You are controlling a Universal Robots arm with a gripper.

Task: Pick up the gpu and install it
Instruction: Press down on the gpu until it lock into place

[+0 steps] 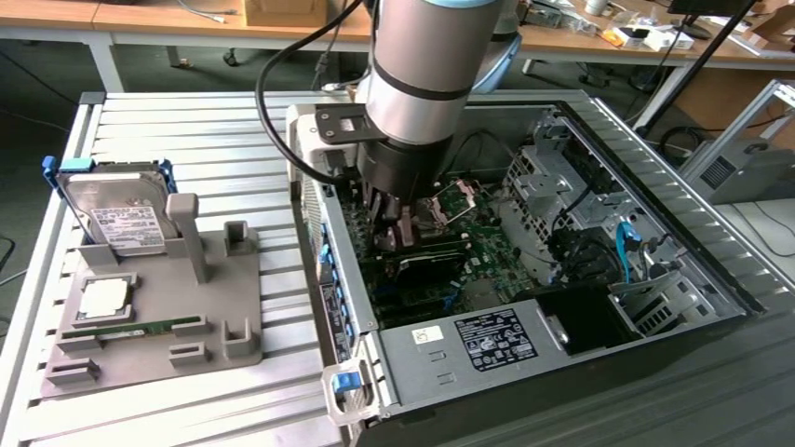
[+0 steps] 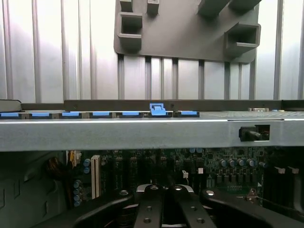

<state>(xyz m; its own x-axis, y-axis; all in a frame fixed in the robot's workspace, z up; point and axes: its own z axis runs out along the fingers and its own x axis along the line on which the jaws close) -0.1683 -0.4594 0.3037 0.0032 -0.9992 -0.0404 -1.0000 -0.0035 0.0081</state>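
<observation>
The exterior view looks down from above; the wrist view sits close above the edge, looking straight down, sharing the computer case (image 1: 522, 307) (image 2: 142, 133).

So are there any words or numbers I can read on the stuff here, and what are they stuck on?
No text here can be read.
White label on the hard drive: printed lines, too small to read.
Black label on the power supply: white print, too blurred to read.
Small white sticker beside that label: marks too small to read.
Motherboard in the wrist view: tiny markings, unreadable.
</observation>
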